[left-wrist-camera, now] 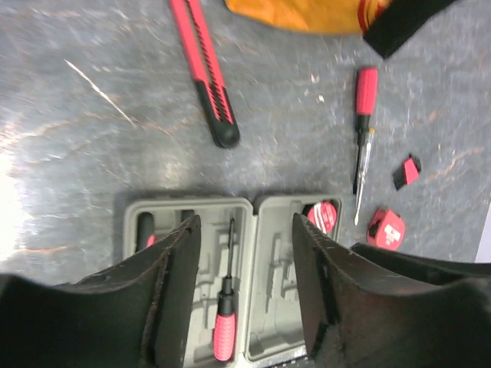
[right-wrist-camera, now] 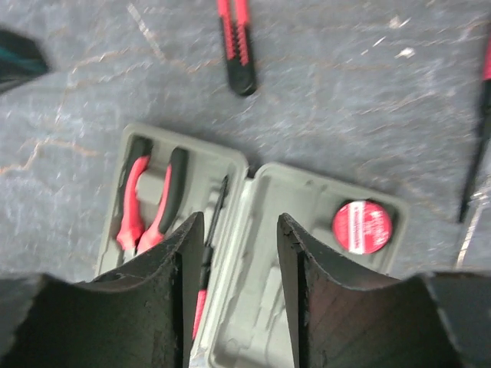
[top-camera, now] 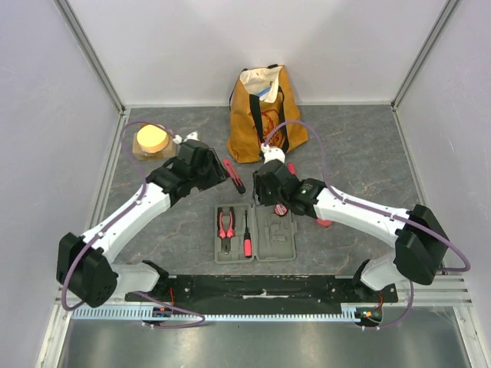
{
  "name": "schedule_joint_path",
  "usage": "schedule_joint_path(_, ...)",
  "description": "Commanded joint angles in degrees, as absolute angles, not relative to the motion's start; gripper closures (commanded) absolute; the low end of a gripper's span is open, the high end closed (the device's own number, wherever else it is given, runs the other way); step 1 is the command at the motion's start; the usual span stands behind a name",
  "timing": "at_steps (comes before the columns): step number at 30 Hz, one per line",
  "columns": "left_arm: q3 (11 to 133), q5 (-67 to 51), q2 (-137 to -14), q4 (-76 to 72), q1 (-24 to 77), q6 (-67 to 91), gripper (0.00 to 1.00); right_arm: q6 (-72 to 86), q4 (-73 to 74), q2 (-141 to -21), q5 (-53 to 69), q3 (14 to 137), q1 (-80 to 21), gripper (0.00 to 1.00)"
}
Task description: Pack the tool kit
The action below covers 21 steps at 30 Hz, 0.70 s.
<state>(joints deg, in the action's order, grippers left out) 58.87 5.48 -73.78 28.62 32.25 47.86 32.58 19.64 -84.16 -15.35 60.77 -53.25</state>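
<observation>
From above, we see the tool kit case (top-camera: 255, 234) lying open on the surface (top-camera: 345, 153). Pliers (top-camera: 225, 225) and a screwdriver (top-camera: 247, 238) sit in its left half. A knife (top-camera: 233, 174) lies just behind the case, and a yellow bag (top-camera: 261, 115) stands further back.

In the left wrist view, the left gripper (left-wrist-camera: 245, 222) is spread apart and holds nothing. It hangs behind the case. A loose screwdriver (left-wrist-camera: 362, 123) lies on the surface.

In the right wrist view, the right gripper (right-wrist-camera: 238, 222) is also released and empty, above the case. A round red tape measure (right-wrist-camera: 362, 227) sits in the right half.
</observation>
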Motion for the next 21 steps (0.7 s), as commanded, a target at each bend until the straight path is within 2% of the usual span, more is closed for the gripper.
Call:
schedule_joint_path(1,57.13,7.39,-69.79,28.39,27.78,41.23,0.37,30.24,21.27,-86.21,-15.30,65.12,-48.53,0.48)
schedule_joint_path(5,55.64,6.86,-68.12,28.56,24.53,37.19,0.14,26.56,22.23,-89.11,-13.11,67.05,-44.66,0.38)
schedule_joint_path(6,55.20,6.86,-67.59,28.56,23.65,36.48,0.11,24.72,22.24,-90.51,-12.05,68.37,-44.30,0.35)
schedule_joint_path(11,53.44,4.40,-65.40,28.04,19.61,33.84,0.10,16.88,23.82,-100.44,-8.97,76.88,-44.38,0.32)
schedule_joint_path(15,52.91,2.03,-64.34,28.04,17.67,32.26,0.14,14.24,23.99,-107.82,-4.85,83.31,-44.65,0.32)
schedule_joint_path(21,53.08,-1.39,-63.98,28.21,14.51,30.85,0.15,9.68,25.05,-118.46,-3.86,92.45,-45.88,0.32)
